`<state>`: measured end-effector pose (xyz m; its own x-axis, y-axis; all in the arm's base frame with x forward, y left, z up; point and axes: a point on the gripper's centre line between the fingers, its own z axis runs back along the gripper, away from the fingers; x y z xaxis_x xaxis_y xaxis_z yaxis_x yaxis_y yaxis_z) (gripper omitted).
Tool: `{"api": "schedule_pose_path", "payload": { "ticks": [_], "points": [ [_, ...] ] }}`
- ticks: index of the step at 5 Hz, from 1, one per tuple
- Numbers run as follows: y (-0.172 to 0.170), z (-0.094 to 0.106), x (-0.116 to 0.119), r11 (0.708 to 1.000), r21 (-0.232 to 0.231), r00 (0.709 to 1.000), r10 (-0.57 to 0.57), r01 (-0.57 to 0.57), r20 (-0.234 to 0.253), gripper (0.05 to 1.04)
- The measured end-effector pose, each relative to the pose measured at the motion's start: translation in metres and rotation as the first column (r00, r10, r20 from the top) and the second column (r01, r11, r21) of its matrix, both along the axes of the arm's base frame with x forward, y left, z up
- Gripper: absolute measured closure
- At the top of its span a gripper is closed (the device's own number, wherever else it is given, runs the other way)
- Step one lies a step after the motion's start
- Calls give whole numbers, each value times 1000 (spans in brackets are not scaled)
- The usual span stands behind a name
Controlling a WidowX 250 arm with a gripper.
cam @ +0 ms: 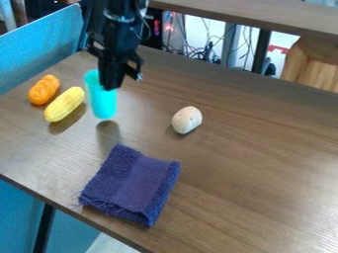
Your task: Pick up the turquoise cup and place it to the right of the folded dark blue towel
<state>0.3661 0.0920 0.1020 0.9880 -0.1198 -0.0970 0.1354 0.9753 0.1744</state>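
The black gripper (111,79) hangs at the upper left of the camera view, overlapping the upper right part of a cyan cup (103,103). The cup is roughly upright, and a dark shadow lies just below its base; whether the base touches the table cannot be told. Left of the cup lies a yellow corn cob (64,104), with an orange lumpy object (44,89) behind it. A whitish, egg-shaped object (187,120) rests to the right of the cup. Nearer the front is a folded dark purple cloth (132,185).
The brown wooden table (264,163) has its front edge running diagonally at the lower left. A blue panel (41,45) borders its left side. Along the back runs a raised wooden shelf (257,14), with cables (203,48) behind and below it.
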Motion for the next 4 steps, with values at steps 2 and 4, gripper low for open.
{"api": "schedule_pose_path", "payload": {
  "ticks": [2, 4],
  "points": [
    [-57, 40, -15, 977, 72, 979, -202, 200, 37, 1006],
    [-141, 52, -17, 834, -176, 852, -511, 523, 115, 1006]
  ]
}}
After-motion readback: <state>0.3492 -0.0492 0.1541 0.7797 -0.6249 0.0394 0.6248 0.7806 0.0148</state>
